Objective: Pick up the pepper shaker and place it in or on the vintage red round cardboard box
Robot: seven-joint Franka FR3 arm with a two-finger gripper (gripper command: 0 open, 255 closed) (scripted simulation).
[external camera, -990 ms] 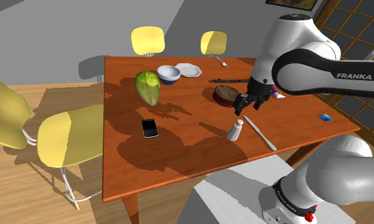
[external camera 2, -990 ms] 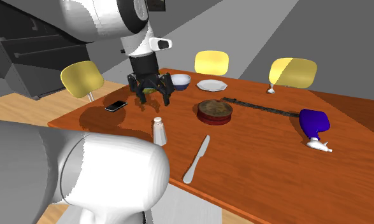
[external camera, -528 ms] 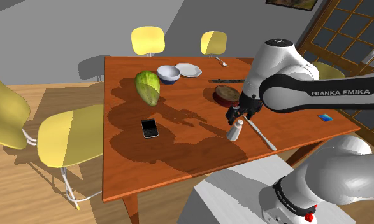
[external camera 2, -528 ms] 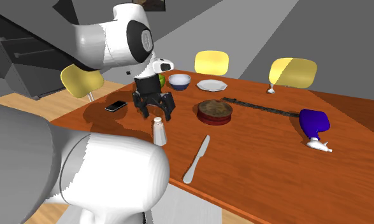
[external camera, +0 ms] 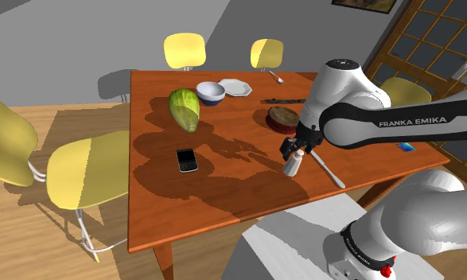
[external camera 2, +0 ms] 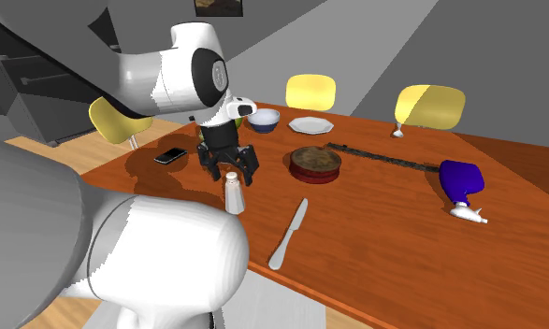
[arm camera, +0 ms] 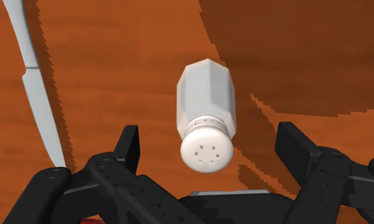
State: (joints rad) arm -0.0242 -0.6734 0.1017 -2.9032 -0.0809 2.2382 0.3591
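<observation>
Arm [external camera: 367, 127] reaches down, claw [arm camera: 209, 141] spread wide either side of the pepper shaker [arm camera: 204, 102].

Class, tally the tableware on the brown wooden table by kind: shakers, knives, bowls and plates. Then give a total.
White faceted pepper shaker: 1
Grey table knife: 1
White and blue bowl: 1
White plate: 1
Total: 4
</observation>
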